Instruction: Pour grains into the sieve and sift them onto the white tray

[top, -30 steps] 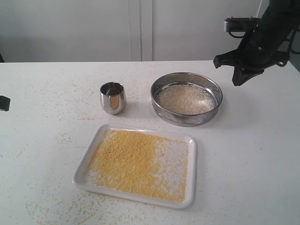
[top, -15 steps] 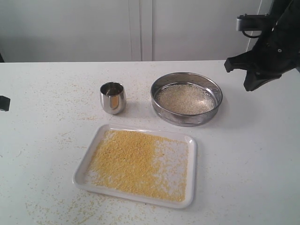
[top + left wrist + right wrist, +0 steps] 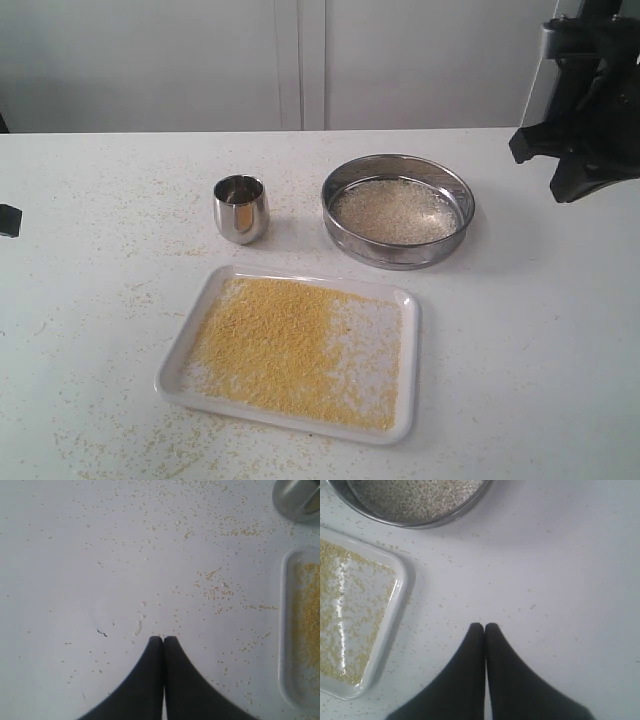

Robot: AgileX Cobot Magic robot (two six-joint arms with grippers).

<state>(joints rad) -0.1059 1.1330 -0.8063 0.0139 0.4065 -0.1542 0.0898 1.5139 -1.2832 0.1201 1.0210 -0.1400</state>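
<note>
Right tool (image 3: 484, 626), jaws pressed together and empty, hangs above the table (image 3: 560, 570), well right of the sieve (image 3: 398, 255).

Shiny steel sieve (image 3: 398, 209) & cup (image 3: 240, 208); glossy white tray (image 3: 412, 330).

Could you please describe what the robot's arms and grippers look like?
Both the left gripper and right gripper have plain matte black jaws, broad at the base and curving to narrow tips. The right arm is black and angular, with a grey part near its top. No markings show.
</note>
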